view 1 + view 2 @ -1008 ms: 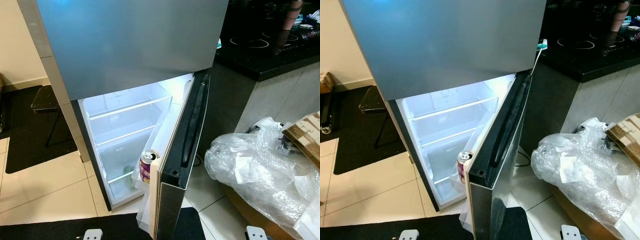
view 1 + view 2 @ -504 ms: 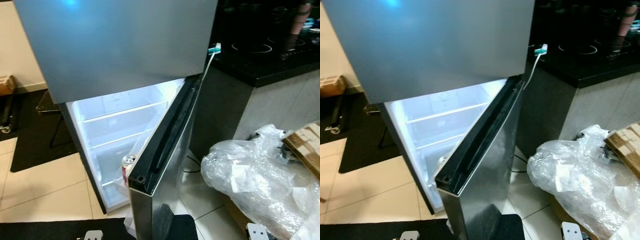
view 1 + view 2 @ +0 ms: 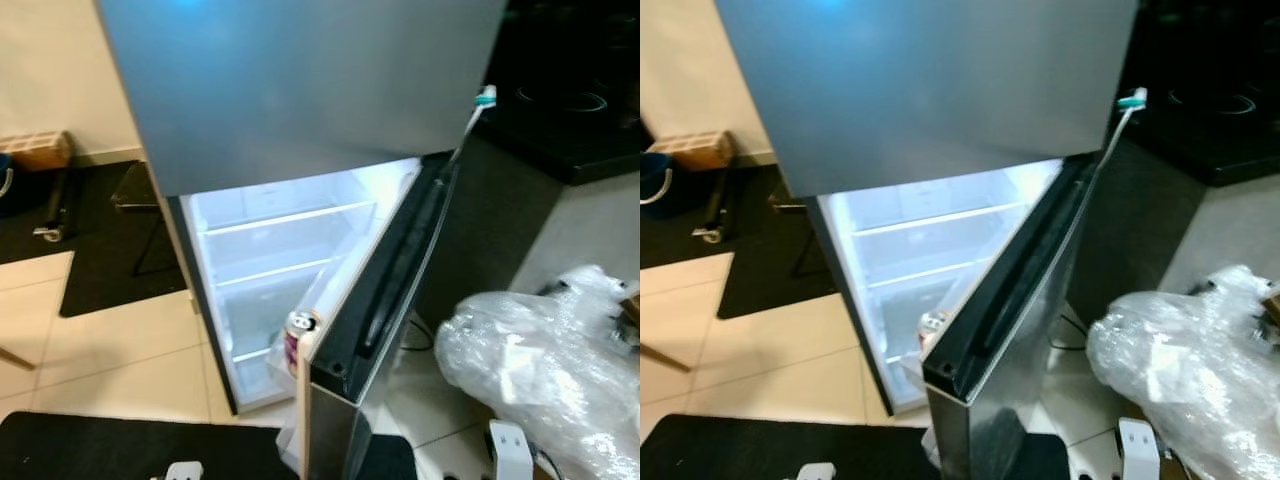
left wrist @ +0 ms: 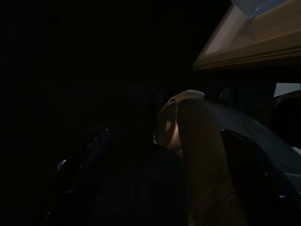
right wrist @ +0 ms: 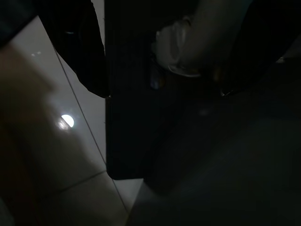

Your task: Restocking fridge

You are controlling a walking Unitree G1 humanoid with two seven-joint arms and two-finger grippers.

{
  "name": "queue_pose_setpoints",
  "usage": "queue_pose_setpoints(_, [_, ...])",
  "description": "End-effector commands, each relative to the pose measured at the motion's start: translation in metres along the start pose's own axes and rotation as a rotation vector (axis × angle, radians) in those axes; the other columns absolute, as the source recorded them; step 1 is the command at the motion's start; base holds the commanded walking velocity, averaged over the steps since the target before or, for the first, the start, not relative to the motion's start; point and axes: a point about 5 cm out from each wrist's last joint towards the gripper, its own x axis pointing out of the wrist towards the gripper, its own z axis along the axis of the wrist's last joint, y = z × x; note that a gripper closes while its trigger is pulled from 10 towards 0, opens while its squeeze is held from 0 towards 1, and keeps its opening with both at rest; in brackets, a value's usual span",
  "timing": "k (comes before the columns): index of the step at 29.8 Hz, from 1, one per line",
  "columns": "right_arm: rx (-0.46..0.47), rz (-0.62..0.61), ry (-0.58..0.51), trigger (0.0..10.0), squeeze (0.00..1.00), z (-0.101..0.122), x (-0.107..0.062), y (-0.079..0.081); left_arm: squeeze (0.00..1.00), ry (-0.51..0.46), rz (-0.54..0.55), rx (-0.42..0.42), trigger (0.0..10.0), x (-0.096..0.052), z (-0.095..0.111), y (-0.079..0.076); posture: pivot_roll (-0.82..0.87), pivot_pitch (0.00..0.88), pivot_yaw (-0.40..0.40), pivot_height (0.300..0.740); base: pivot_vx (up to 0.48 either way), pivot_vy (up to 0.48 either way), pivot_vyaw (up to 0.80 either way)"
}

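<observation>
1. The can [image 3: 300, 338] stands in the open fridge door [image 3: 385, 290] shelf (lit interior at its 10 o'clock).
2. Both grippers are moving in dark wrist views; finger state cannot be told, nor the can's position relative to them.

My fingers [image 4: 82, 160] are long and black; pale grey blocks [image 3: 511, 450] are parts of my arms.

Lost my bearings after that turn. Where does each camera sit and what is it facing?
Left eye, on the head, looks down at the open fridge with a can in its door.
Right eye, beside it, shares that fridge and the plastic wrap.
Left wrist: dark, arm moving.
Right wrist: dark, facing floor tiles and a black mat.
</observation>
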Motion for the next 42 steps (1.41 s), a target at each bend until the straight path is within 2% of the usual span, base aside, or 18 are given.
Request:
queue_pose_setpoints(1, [0.038,0.019,-0.043,10.0,0.00,0.007,-0.001,-0.004,0.00,0.007,0.008,0.009,10.0,-0.001,0.000,0.003,-0.07,0.000,-0.011,0.740,0.000,0.000,0.00])
queue_pose_setpoints(4, [0.048,0.034,-0.057,10.0,0.00,0.009,-0.001,-0.004,0.00,0.007,0.007,0.009,10.0,-0.001,0.000,0.003,-0.07,0.000,-0.011,0.740,0.000,0.000,0.00])
queue_pose_setpoints(5, [0.103,0.123,-0.109,10.0,0.00,0.019,0.000,0.001,0.00,0.007,0.007,0.008,10.0,-0.001,0.000,0.003,-0.07,0.000,-0.012,0.740,0.000,0.000,0.00])
queue_pose_setpoints(6, [0.103,0.123,-0.109,10.0,0.00,0.019,0.000,0.001,0.00,0.007,0.007,0.008,10.0,-0.001,0.000,0.003,-0.07,0.000,-0.012,0.740,0.000,0.000,0.00])
queue_pose_setpoints(9, [0.180,0.272,-0.171,10.0,0.00,0.030,0.000,0.008,0.00,0.010,0.010,0.008,10.0,-0.001,-0.001,0.004,-0.08,0.000,-0.013,0.740,0.000,0.000,0.00])
queue_pose_setpoints(12, [0.192,0.385,-0.187,10.0,0.00,0.037,-0.001,0.015,0.00,0.014,0.010,0.011,10.0,-0.001,-0.002,0.004,-0.08,0.000,-0.012,0.740,0.000,0.000,0.00])
queue_pose_setpoints(23, [0.124,0.691,-0.216,10.0,0.00,0.061,-0.005,0.031,0.00,0.014,0.012,0.012,10.0,-0.002,-0.002,0.005,-0.07,0.000,-0.012,0.740,0.000,0.000,0.00])
queue_pose_setpoints(28, [0.088,0.765,-0.232,10.0,0.00,0.072,-0.006,0.037,0.00,0.016,0.013,0.012,10.0,-0.002,-0.002,0.006,-0.07,0.000,-0.014,0.740,0.000,0.000,0.00])
queue_pose_setpoints(31, [0.054,0.818,-0.254,10.0,0.00,0.084,-0.006,0.044,0.00,0.016,0.013,0.013,10.0,-0.002,-0.002,0.006,-0.07,0.000,-0.016,0.740,0.000,0.000,0.00])
queue_pose_setpoints(38, [-0.031,0.935,-0.306,10.0,0.00,0.112,-0.004,0.071,0.00,0.013,0.013,0.011,10.0,-0.002,-0.002,0.006,-0.07,0.000,-0.016,0.740,0.000,0.000,0.00])
queue_pose_setpoints(40, [-0.072,0.961,-0.314,10.0,0.00,0.119,-0.002,0.083,0.00,0.013,0.013,0.010,10.0,-0.002,-0.003,0.006,-0.06,0.000,-0.018,0.740,0.000,0.000,0.00])
queue_pose_setpoints(42, [-0.088,0.971,-0.317,10.0,0.00,0.122,-0.002,0.088,0.00,0.013,0.013,0.010,10.0,-0.002,-0.003,0.006,-0.06,0.000,-0.018,0.740,0.000,0.000,0.00])
